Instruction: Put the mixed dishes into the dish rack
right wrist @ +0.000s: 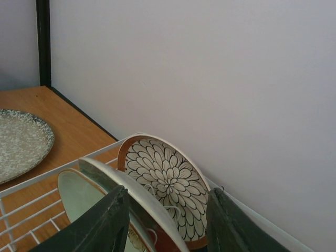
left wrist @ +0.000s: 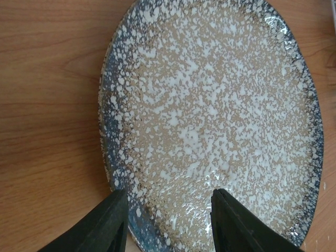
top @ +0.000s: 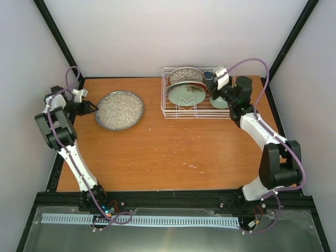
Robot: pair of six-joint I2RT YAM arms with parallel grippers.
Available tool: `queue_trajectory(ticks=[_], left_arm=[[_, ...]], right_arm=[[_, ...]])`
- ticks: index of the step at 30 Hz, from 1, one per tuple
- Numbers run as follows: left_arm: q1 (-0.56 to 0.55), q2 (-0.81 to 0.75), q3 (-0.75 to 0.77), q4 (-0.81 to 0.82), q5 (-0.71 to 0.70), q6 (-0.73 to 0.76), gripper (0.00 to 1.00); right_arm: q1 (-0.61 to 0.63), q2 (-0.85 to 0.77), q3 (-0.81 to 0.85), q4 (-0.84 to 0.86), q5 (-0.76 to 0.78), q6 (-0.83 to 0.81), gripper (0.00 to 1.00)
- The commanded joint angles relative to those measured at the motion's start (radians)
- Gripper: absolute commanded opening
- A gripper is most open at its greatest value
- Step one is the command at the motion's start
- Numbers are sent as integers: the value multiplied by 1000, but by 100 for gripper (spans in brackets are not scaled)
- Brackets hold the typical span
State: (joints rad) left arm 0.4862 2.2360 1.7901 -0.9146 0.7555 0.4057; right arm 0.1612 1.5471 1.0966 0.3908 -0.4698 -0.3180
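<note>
Wooden counter (top: pixel 168 152): speckled grey-beige plate (top: pixel 119 110) lies flat, left of white dish rack (top: pixel 181 116). Left jaws part open at plate's rim, gripping nothing. Right jaws spread, empty, above rack.

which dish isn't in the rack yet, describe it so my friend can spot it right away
On the wooden table, look left of the white wire rack, by the left hand. The large round plate lies flat there on the wood. Unlike the racked plates, it is speckled grey-beige with a darker mottled rim.
</note>
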Motion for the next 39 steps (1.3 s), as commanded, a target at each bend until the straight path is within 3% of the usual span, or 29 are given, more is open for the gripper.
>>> queue_trajectory(ticks=[1, 27, 39], left_arm=[[2, 21, 21, 10, -13, -21, 44], [30, 94, 38, -19, -105, -38, 44], [32, 161, 67, -18, -18, -19, 44]], right_arm=[[-6, -53, -24, -25, 15, 25, 42], [-6, 2, 61, -122, -75, 62, 43], [-6, 22, 62, -116, -98, 75, 43]])
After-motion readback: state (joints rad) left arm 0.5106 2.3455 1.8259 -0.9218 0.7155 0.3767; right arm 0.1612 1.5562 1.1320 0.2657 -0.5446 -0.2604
